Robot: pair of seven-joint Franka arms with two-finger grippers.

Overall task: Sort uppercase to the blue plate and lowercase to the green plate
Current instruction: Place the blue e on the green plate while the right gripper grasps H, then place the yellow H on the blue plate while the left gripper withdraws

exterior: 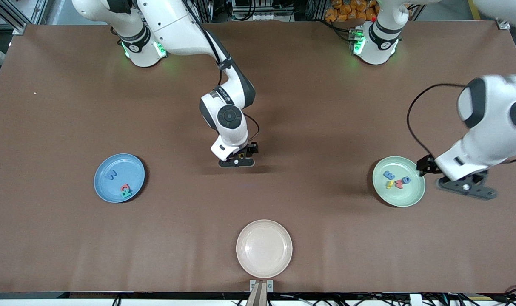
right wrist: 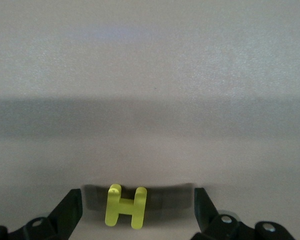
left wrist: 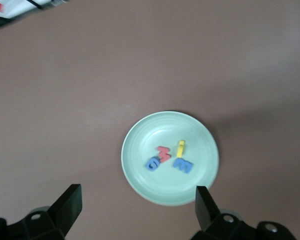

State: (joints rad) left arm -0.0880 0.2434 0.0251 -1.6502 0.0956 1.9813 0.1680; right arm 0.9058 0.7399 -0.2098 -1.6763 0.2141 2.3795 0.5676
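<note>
Right wrist view shows the small yellow foam letter H (right wrist: 125,206) lying flat on the brown counter (exterior: 326,106), between the spread fingers of the right pincer (right wrist: 137,212), untouched. We judge the pincer is lined up astride it for a pick-up; H is uppercase, so it belongs on the blue plate.

Front view: the right pincer (exterior: 237,161) sits low over the middle of the counter, wrist pointing straight down, which hides the H from this camera.

The round sky-blue shallow plate (exterior: 102,187) lies toward the right arm's end of the counter. On it we see the blue foam M (exterior: 111,174), and touching each other, the red A and the teal R (exterior: 126,194). Three uppercase letters are in; the H is the one still out.

The round pale mint-green plate (exterior: 404,197) lies toward the left arm's end. On it, clustered close: the blue E-like letter (exterior: 389,174), the thin yellow letter (exterior: 390,184), the red w (exterior: 398,181) and the blue g (exterior: 406,180). All four lowercase letters appear sorted.

The left pincer (exterior: 466,187) hangs just beside the green plate's rim, over bare counter toward the counter's end edge, fingers spread and empty. Its wrist view looks down on the plate from above.

A round cream plate (exterior: 245,255) sits at the middle of the counter's edge nearest the front camera, with no letters on it.
</note>
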